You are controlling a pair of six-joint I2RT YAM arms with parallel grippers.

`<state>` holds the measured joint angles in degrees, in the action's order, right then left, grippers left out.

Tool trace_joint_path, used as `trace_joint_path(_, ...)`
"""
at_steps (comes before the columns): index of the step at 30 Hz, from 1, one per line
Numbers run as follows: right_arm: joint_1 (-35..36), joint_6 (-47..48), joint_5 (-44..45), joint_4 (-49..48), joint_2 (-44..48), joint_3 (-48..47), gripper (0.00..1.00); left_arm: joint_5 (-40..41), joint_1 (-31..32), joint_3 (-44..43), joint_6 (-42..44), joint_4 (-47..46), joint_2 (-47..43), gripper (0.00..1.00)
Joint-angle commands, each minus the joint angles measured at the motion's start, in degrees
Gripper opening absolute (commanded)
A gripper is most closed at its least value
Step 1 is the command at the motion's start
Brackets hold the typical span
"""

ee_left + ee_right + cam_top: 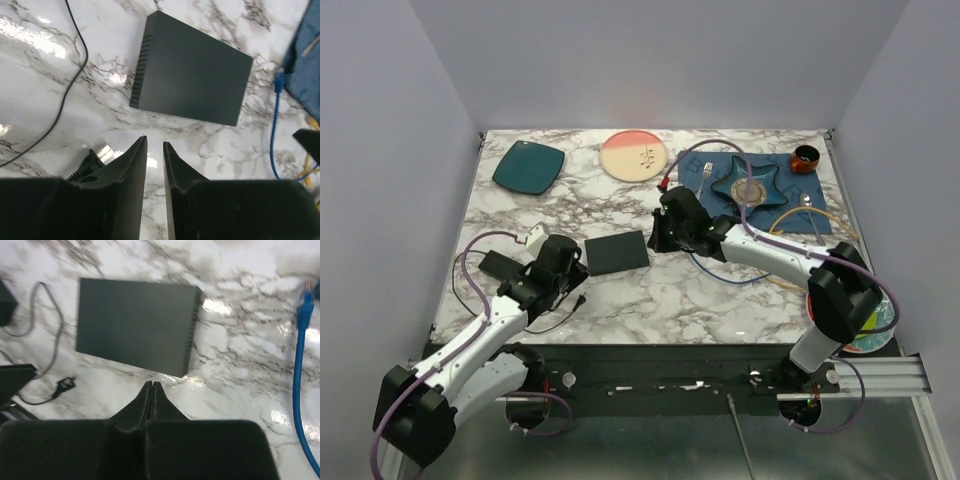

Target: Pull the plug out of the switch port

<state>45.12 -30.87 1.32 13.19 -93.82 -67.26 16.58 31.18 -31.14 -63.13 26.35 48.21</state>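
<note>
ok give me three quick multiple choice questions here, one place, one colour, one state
1. Where is the blue plug relative to the switch? A plugged in; B lying on the table, apart; C on top.
2. The square plate is: A teal; B red; C yellow.
3. The right gripper is: A shut, empty; B wide open; C shut on the plug.
Key: B, marble shows between plug and switch; A, it looks dark teal; A, its jaws meet with nothing between.
</note>
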Motion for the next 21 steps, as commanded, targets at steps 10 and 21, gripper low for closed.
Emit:
trace_joint_path(10,-5.7,-4.1,2.5,0.2,-11.5,-0.8,0.01,-9.6,-14.6,-6.0,0.8,-12.9,24.1,0.22)
trace_joint_path(21,-6.2,-4.3,-4.1,-0.7,-19.2,-5.8,0.00,-12.5,-14.8,-7.6,1.4,-17.8,37.7,0.22)
